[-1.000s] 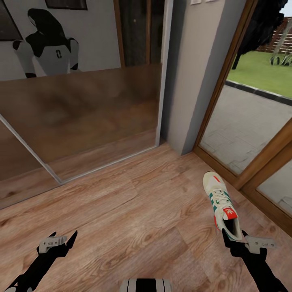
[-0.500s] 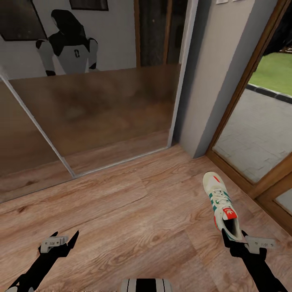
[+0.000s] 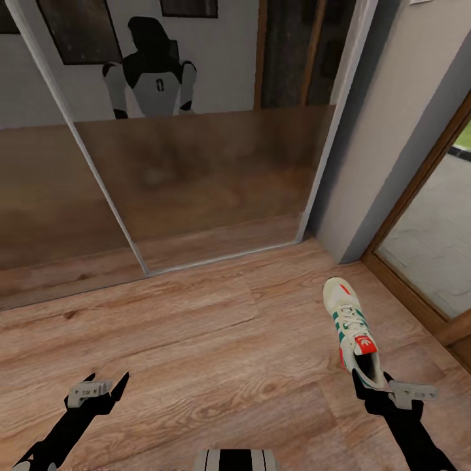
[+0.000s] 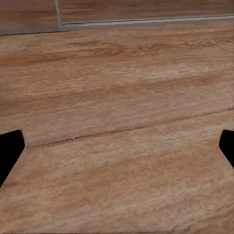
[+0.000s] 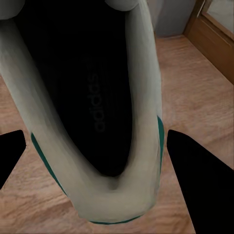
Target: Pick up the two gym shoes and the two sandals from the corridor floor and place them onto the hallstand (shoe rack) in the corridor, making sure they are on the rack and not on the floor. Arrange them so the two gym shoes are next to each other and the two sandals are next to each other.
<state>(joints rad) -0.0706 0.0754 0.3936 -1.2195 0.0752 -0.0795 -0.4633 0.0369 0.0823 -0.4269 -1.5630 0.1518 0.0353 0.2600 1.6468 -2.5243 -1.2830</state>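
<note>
One gym shoe [image 3: 351,330], white with green stripes and a red-orange tongue label, hangs toe-forward just above the corridor floor [image 3: 216,340]. My right gripper [image 3: 373,383] is shut on its heel. In the right wrist view the shoe's dark opening [image 5: 87,97] lies between the two black fingers. My left gripper [image 3: 106,378] is open over bare planks, and the left wrist view shows wood floor [image 4: 117,122] between its fingertips. The sandals and the hallstand are out of view.
A mirrored sliding door [image 3: 196,176] faces me and reflects the robot [image 3: 154,82]. A grey wall pillar [image 3: 392,144] stands at the right. Beyond it is a wood-framed glass door [image 3: 425,222] looking onto paving outside.
The whole view has swung left, so the mirror door and pillar slid right in the picture. The gym shoe stayed in the right gripper. Both arms keep their pose.
</note>
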